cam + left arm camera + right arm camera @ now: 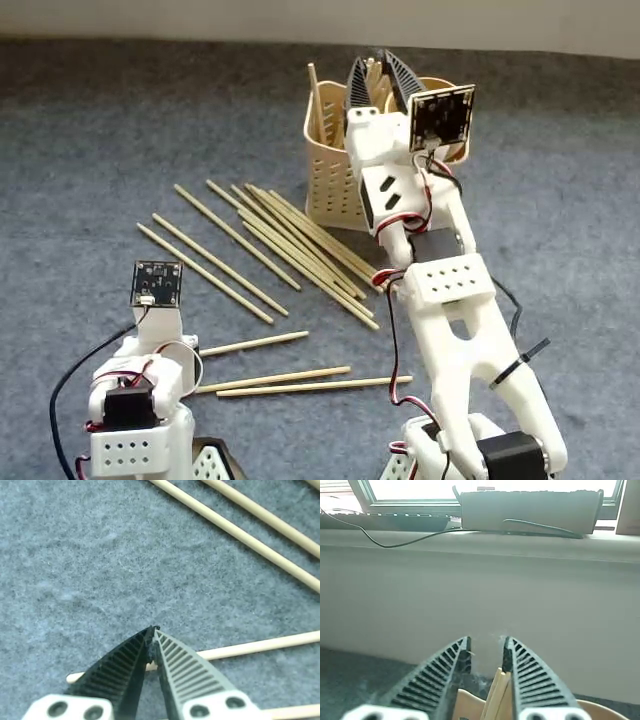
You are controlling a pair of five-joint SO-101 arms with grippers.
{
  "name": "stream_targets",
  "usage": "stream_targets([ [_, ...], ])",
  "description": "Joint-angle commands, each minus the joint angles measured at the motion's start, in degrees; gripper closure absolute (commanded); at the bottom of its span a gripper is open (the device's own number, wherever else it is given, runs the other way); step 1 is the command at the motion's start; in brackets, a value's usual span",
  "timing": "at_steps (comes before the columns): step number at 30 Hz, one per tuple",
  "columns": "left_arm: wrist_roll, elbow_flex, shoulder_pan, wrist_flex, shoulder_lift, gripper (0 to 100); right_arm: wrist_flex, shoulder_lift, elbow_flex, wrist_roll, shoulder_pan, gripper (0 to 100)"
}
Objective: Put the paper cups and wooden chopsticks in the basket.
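The beige perforated basket [335, 185] stands at the back of the grey mat, with chopsticks upright inside it. My right gripper [374, 60] hovers over its rim, open; a few upright chopsticks [499, 692] rise between the fingers [486, 640], and I cannot tell whether they touch them. Several wooden chopsticks [280, 240] lie fanned out in front of the basket, and three more [290, 378] lie nearer the arms. My left gripper [154, 628] is shut just above the mat, its tips over one lying chopstick [260, 645], with nothing visibly held.
The left arm's base [140, 400] is at the front left and the right arm [450, 300] stretches from the front right to the basket. Two further chopsticks [240, 532] cross the mat beyond my left gripper. A wall and windowsill lie behind the table.
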Motion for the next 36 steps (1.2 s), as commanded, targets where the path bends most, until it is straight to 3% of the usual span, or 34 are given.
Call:
stream_targets([
  [1,-0.4,1.2,-0.3,0.3,0.4,100,0.0,-0.8,-3.0,-0.5,0.7,87.9],
  [7,-0.4,1.2,-0.3,0.3,0.4,100,8.0,-4.4,-3.0,-0.5,0.6,87.9],
  [19,-0.4,1.2,-0.3,0.3,0.4,100,42.2,-22.4,-3.2,-0.8,0.1,87.9],
  [32,-0.4,1.2,-0.3,0.3,0.4,100,66.6,-24.0,-3.2,-0.3,-12.4,87.9],
  [36,-0.4,1.2,-0.3,0.3,0.4,100,70.8,-20.7,-3.2,4.8,-16.7,87.9],
])
